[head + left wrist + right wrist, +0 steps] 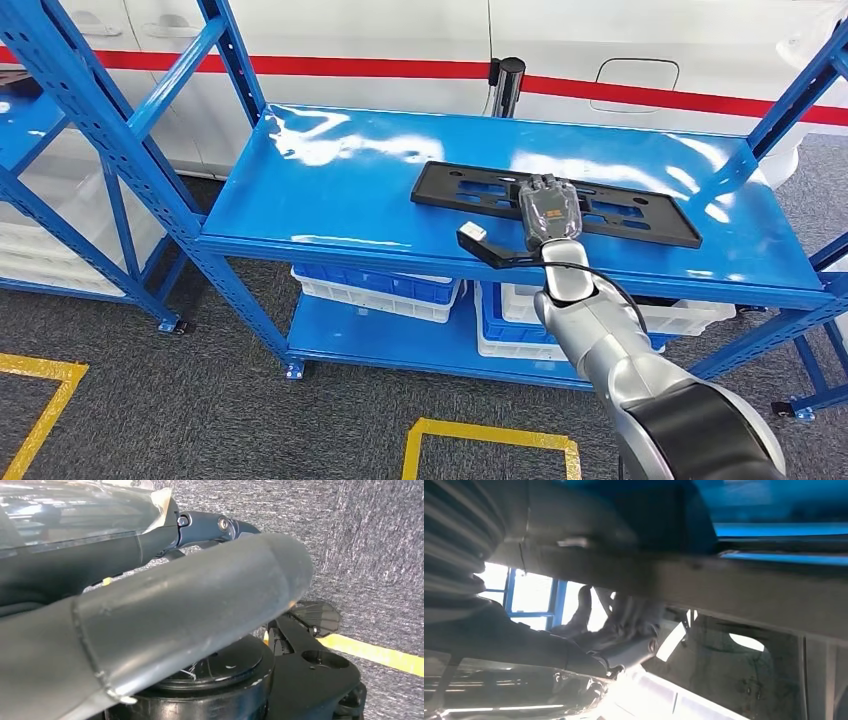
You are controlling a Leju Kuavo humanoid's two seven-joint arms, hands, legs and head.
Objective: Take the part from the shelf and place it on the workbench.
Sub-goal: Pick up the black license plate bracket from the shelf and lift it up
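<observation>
We start with the blue shelf (pixel 330 190), whose top deck carries the part (pixel 470 187): a flat black frame-like plate, long and narrow. Its long axis runs crosswise to our right arm's reach, stretching out to either side of the right hand (pixel 549 210) and tilting slightly so the end off toward the arm's outer side sits a little nearer us. The right hand lies over the part's near-middle stretch, directly on top of it, so the part is under and just beyond the palm rather than off to one side. Whether the fingers are clenched round the plate's edge, merely resting on it, or still released, we cannot tell; the right wrist view is too blurred and dark to settle it. We judge the pick is at the grasping stage, with the part not yet lifted. The left hand (pixel 165 610) hangs low over the grey floor, far from the part, and is open and empty.
</observation>
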